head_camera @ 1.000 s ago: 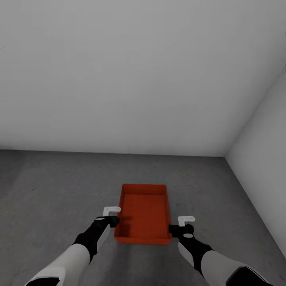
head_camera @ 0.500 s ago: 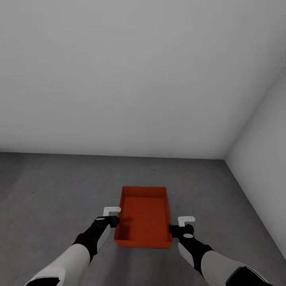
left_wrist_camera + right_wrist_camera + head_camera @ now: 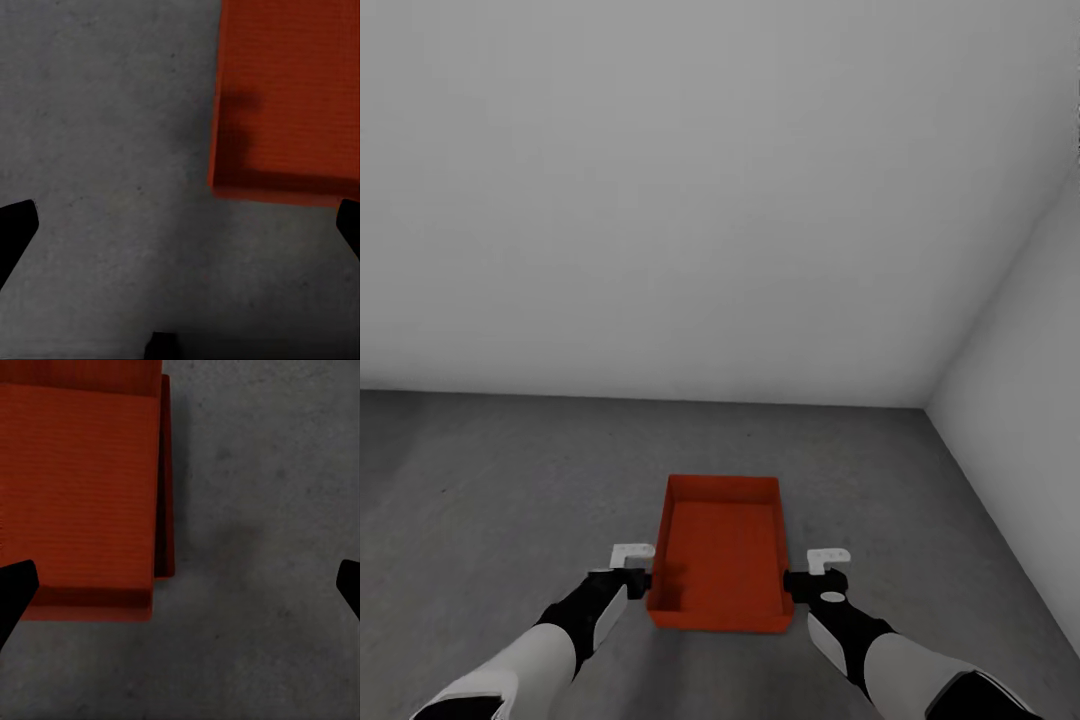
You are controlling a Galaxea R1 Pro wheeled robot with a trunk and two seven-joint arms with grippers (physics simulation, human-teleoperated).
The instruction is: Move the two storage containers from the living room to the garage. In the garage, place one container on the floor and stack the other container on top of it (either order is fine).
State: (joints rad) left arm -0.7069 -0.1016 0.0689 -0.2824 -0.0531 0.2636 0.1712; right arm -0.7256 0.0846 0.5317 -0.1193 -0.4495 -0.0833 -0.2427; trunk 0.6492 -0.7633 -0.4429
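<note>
One orange-red storage container sits open side up on the dark grey concrete floor of the garage, just ahead of me. In the right wrist view a narrow darker orange strip runs along the container; I cannot tell whether that is a second bin underneath. My left gripper is at the bin's near left corner and my right gripper at its near right corner. Both are open. The left gripper has the container's corner ahead of its spread fingertips. The right gripper is spread just as wide.
A plain pale grey wall stands a short way beyond the container. A second wall closes the right side, meeting the first in a corner. Bare concrete stretches to the left.
The whole picture has slid down a little, so the camera moved. My left gripper has drawn back slightly along the container's left wall toward its near corner.
</note>
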